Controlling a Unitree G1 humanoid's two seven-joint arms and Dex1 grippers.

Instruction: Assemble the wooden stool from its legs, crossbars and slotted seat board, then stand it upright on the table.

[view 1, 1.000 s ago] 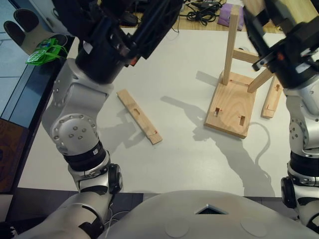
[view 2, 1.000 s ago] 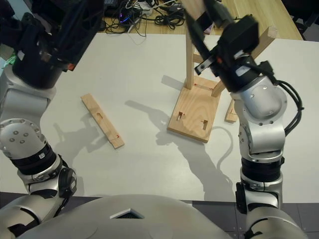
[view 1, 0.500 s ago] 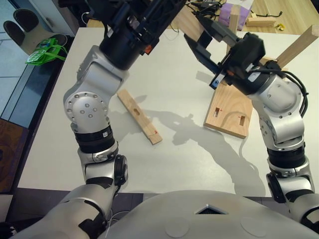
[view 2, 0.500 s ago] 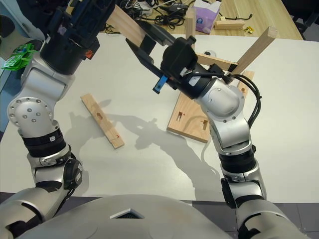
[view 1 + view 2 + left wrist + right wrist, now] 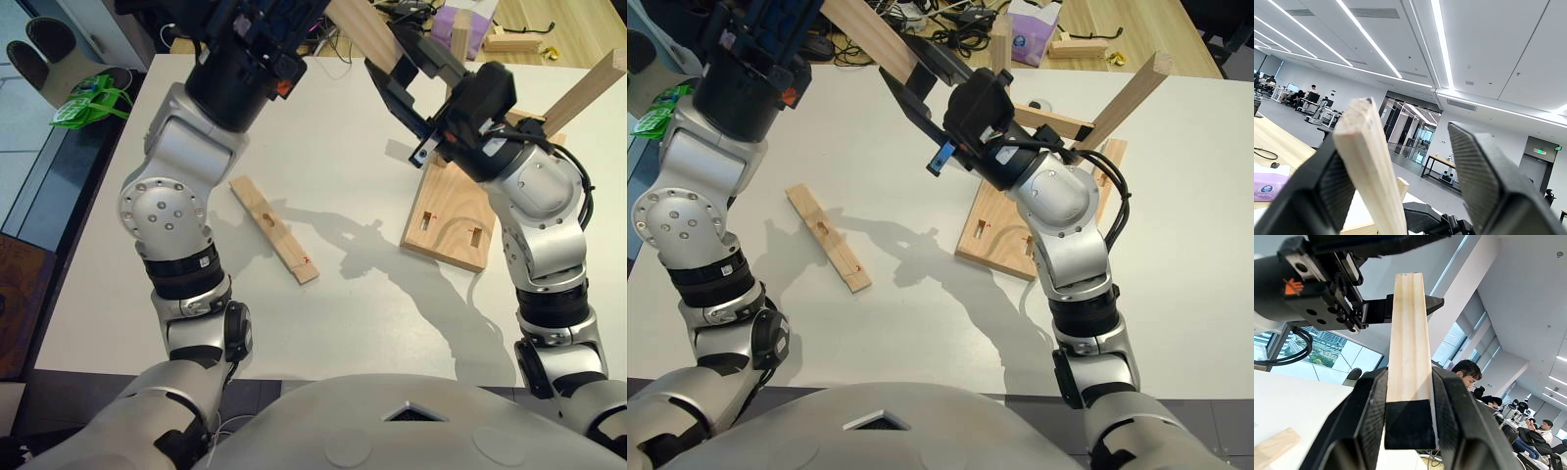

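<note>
A loose wooden crossbar (image 5: pixel 364 27) is held in the air over the back of the table. My right gripper (image 5: pixel 1409 377) is shut on it, both fingers pressed to its sides. My left gripper (image 5: pixel 1396 137) is open around the crossbar's other end: one finger (image 5: pixel 1334 181) touches the wood and the other (image 5: pixel 1484 181) stands apart. The slotted seat board (image 5: pixel 453 211) lies flat at right with two legs standing in it, one upright (image 5: pixel 458 39) and one tilted (image 5: pixel 586 90), and a crossbar (image 5: pixel 1058 119) between them. A loose leg (image 5: pixel 274 228) lies left of centre.
Another wooden piece (image 5: pixel 1109 162) lies just right of the seat board. Cables (image 5: pixel 960 20), a purple tissue box (image 5: pixel 1034 29) and wood offcuts (image 5: pixel 1078 46) sit beyond the table's far edge. A green object (image 5: pixel 83 103) lies off the left edge.
The right arm swung the crossbar across the table and lowered it a little. The right arm swung in from the right, and its gripper still grips that crossbar.
</note>
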